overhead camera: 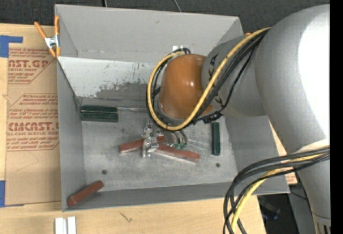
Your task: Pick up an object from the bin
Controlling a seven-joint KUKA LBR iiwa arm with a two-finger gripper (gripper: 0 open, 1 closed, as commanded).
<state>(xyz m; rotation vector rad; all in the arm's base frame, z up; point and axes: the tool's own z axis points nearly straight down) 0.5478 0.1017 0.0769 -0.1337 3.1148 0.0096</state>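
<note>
Arm [289,77] is coming in from the right of the frame, its orange cover [179,88] and looped yellow-and-black cables [155,93] hanging over the middle of the grey bin [150,29].

Gripper [148,144] is sitting low at the centre of the bin floor, right at the near end of a reddish-brown stick [130,147] that is lying flat and pointing toward the left of the frame. It looks to be touching or just beside that end. Cannot tell whether the gripper is released or clenched; the cover is hiding most of it.

A second reddish-brown stick [179,155] is lying just to the right of the gripper, angling toward the lower right, with some small green and red bits [178,145] beside it.

The rest is lying well apart:
- dark green cylinder [99,114], left of the floor, near the back wall
- green marker [215,138], upright in the frame, right of centre
- third reddish stick [84,193], lower left corner

Progress, as a judgement: the approach is looking done, with the gripper down at floor level among the two central sticks. Nothing is showing as lifted; every object is resting on the floor. The left-pointing stick is looking like the likeliest pick. What is remaining: a secure grasp on it, then the lift clear of the bin.
</note>
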